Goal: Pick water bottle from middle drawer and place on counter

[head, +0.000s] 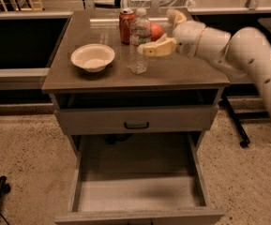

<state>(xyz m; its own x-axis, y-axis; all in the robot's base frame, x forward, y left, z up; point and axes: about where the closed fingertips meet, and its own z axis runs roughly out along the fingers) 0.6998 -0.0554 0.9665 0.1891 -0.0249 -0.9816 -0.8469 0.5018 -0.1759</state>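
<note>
The water bottle (139, 42), clear with a white cap, stands upright on the counter (182, 71) in front of a red soda can (126, 26). My gripper (156, 33) is open just to the right of the bottle and holds nothing. Its near finger (157, 48) points at the bottle's side and its far finger (175, 17) sits behind. I cannot tell whether the near finger touches the bottle. The middle drawer (137, 193) is pulled open below with nothing in it.
A pale bowl (92, 56) sits on the counter's left half. An orange round fruit (156, 30) lies behind my gripper, next to the can. A shallower drawer front with a black handle (136, 124) is closed above the open drawer. Black stand legs (236, 125) are at the right.
</note>
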